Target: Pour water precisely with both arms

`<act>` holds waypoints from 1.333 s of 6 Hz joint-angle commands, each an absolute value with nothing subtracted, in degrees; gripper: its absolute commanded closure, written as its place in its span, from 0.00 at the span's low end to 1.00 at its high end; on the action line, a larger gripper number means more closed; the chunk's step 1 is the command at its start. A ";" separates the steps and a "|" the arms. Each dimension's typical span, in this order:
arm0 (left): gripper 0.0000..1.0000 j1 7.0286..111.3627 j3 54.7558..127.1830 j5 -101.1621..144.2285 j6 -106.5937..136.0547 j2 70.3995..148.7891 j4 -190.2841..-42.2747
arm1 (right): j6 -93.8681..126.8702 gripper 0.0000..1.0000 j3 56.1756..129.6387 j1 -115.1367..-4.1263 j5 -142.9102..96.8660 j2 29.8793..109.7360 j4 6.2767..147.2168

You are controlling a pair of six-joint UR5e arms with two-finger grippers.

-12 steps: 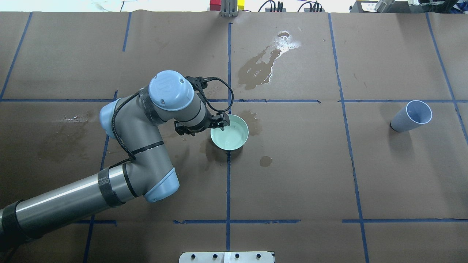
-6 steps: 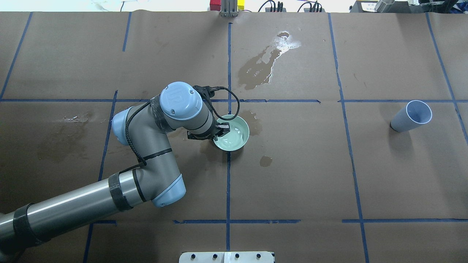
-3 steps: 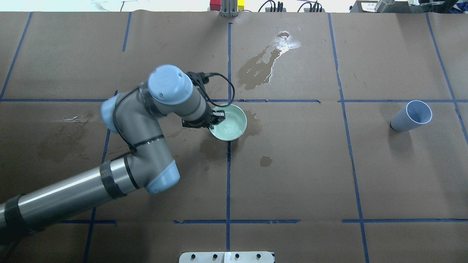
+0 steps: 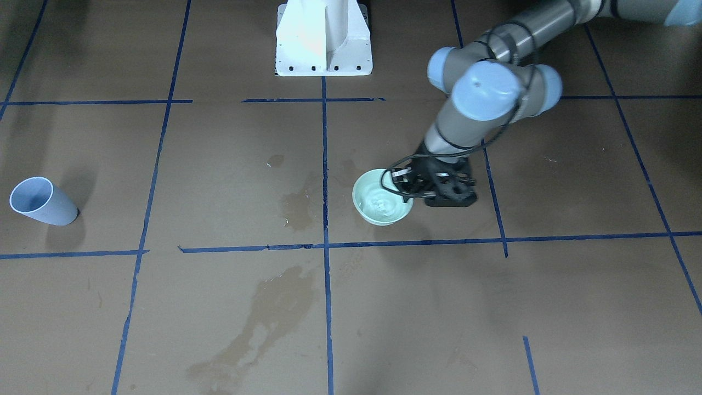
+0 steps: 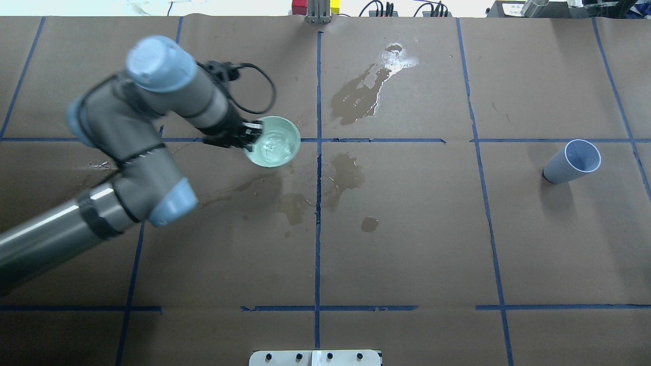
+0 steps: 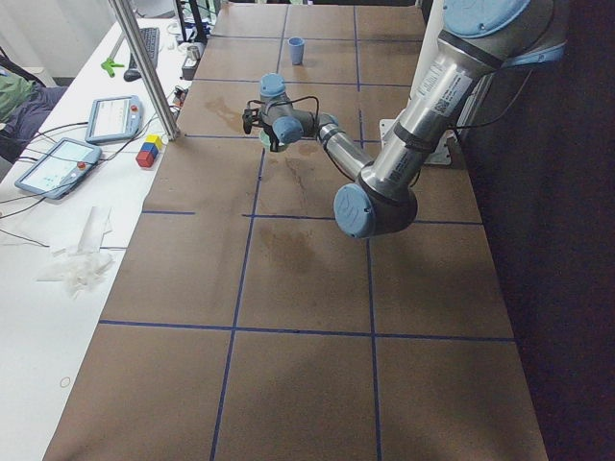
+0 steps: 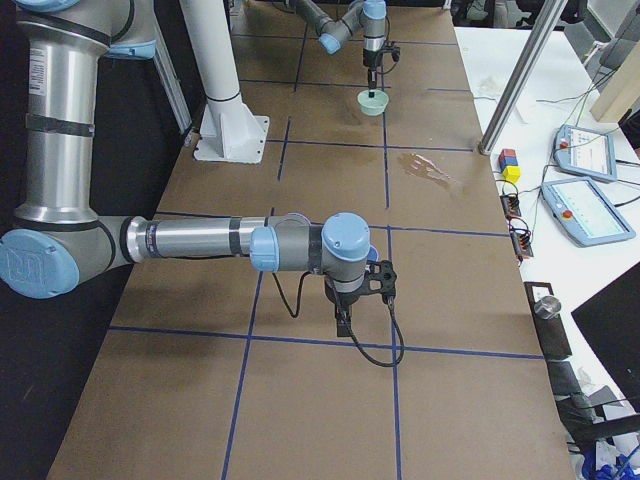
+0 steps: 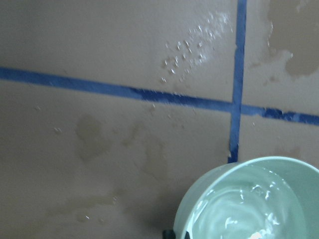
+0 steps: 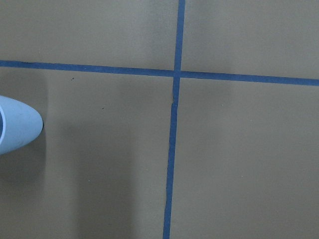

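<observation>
Overhead camera looks forward and down from behind the robot; front camera faces it across the table (image 4: 548,302), steeply down, pedestal (image 4: 323,55) at top. Both share bowl (image 5: 292,133) and cup (image 5: 572,161). End cameras look along the table from opposite ends, left arm (image 6: 404,144) or right arm (image 7: 190,240) large and near. Wrist cameras sit close: left over the bowl's rim, right over the table beside the cup
</observation>
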State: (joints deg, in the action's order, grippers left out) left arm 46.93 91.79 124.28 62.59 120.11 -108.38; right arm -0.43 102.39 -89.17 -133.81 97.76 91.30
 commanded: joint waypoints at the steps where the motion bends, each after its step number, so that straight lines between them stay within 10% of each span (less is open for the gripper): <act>1: 1.00 57.51 94.83 133.29 47.28 108.51 -109.41 | -0.70 0.00 102.39 -89.12 -133.86 97.73 90.88; 5: 1.00 65.48 93.96 139.66 40.25 87.67 -126.71 | -0.97 0.00 102.22 -88.77 -133.86 97.73 88.51; 8: 0.98 65.13 88.27 139.04 42.79 86.74 -131.81 | -0.88 0.00 102.22 -88.59 -133.86 97.82 88.59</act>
State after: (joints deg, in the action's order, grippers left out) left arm 65.28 90.83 139.20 41.64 86.64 -129.39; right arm -0.89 102.22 -88.65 -133.88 97.81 88.59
